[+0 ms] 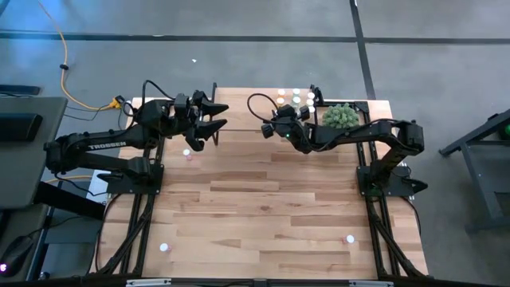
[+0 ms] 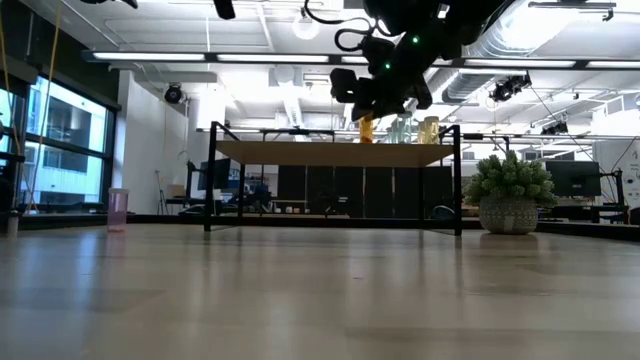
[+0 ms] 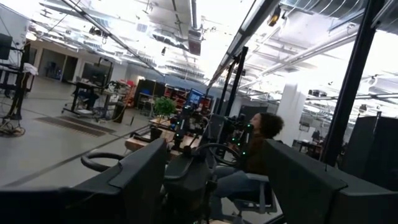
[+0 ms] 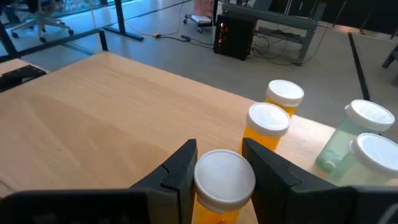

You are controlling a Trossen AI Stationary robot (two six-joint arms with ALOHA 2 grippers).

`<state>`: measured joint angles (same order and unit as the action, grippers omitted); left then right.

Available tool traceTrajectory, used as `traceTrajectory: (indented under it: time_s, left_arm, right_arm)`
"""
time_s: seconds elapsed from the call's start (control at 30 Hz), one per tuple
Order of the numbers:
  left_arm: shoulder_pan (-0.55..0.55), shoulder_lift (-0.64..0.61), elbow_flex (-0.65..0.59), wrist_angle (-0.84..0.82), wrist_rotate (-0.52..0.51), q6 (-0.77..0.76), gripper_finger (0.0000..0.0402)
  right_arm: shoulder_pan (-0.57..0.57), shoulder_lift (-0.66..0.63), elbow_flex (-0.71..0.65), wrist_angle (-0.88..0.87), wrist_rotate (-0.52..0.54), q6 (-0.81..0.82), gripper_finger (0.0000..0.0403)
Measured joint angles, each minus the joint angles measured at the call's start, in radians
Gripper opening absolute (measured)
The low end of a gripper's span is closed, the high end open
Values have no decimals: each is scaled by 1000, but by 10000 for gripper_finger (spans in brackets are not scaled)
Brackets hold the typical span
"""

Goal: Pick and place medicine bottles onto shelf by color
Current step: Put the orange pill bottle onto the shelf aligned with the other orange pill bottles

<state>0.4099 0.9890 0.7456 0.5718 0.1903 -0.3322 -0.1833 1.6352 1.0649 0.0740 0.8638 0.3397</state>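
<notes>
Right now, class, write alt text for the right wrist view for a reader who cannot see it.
The right gripper holds a white-capped orange bottle between its fingers over the light wood shelf. Beside it stand two orange bottles and two pale green bottles.

The right arm reaches in from the tabletop's right edge, elbow bent, its gripper (image 4: 217, 171) with jaws closed on an orange medicine bottle (image 4: 221, 186) by its white cap. The left arm is folded at the left, its gripper (image 1: 213, 114) raised, jaws spread wide and empty.
</notes>
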Motion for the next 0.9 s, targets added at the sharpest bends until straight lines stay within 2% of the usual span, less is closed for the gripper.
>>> traceTrajectory:
  time_s: [0.9]
  left_arm:
    - [0, 0, 0, 0, 0, -5, 255]
  right_arm:
    - [0, 0, 0, -3, -53, 3, 108]
